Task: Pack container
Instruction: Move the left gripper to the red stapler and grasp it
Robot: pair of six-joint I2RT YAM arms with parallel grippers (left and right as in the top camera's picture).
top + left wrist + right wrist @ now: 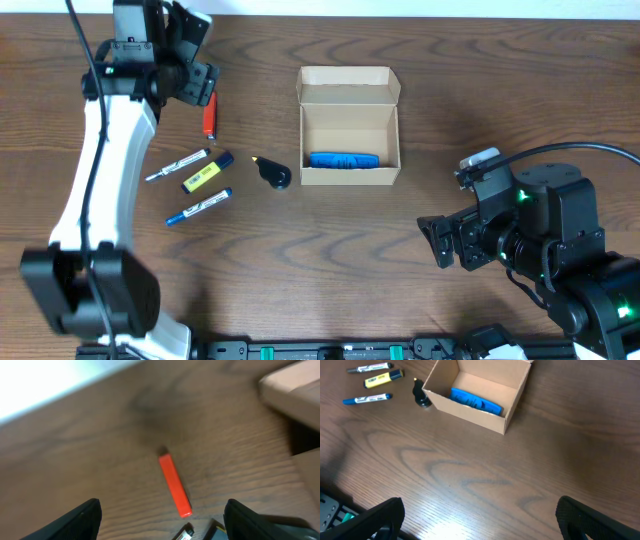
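**Overhead and wrist views.** The container (pixel 349 125), a tan cardboard box with its flap lid folded back, stands open on the dark wooden desk (pixel 330 270). A blue object (pixel 343 160) lies inside it, along the wall nearest the arm bases.

Just beside the container's left wall, at the near corner, lies a small black item with a yellow tip (pixel 275 174). Whether it touches the wall cannot be told.

Farther left of the container, three pens lie close together without touching:
- a black-and-white marker (pixel 178 165)
- a yellow highlighter (pixel 207 174)
- a blue marker (pixel 198 207)

A red-orange marker (pixel 210 117) lies apart from these, left of the container's far end.

The left pincer (pixel 162 505) hovers above the red-orange marker. Its fingers are spread wide and grip nothing — the marker lies flat on the desk below them.

The right pincer (pixel 480 502) hangs to the right of the container and nearer the arm bases, well apart from it and facing it. Its fingers are also spread wide and hold nothing.
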